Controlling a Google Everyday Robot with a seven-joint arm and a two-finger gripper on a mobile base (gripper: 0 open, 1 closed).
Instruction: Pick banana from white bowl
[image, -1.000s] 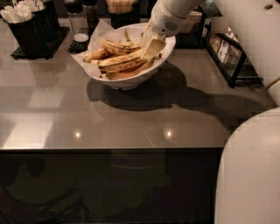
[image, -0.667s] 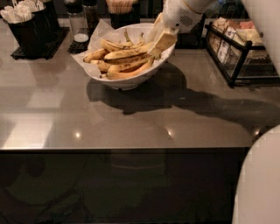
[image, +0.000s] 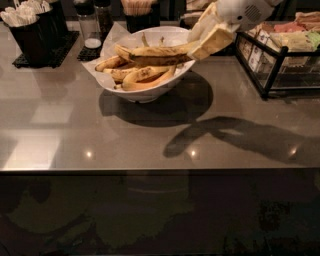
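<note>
The white bowl, lined with crinkled white paper, stands at the back middle of the grey table and holds several bananas. The banana, long and speckled, lies across the top of the pile, its right end raised over the bowl's right rim. My gripper comes in from the upper right, and its cream fingers are shut on that right end. The shorter bananas lie beneath it in the bowl.
A black caddy with white cutlery stands at the back left, with shakers and a toothpick holder behind the bowl. A black wire rack of packets stands at the right. The table's front edge runs across the middle.
My gripper has closed on the long banana's right end and lifted it up and to the right. The arm has drawn away from the right side of the view.
</note>
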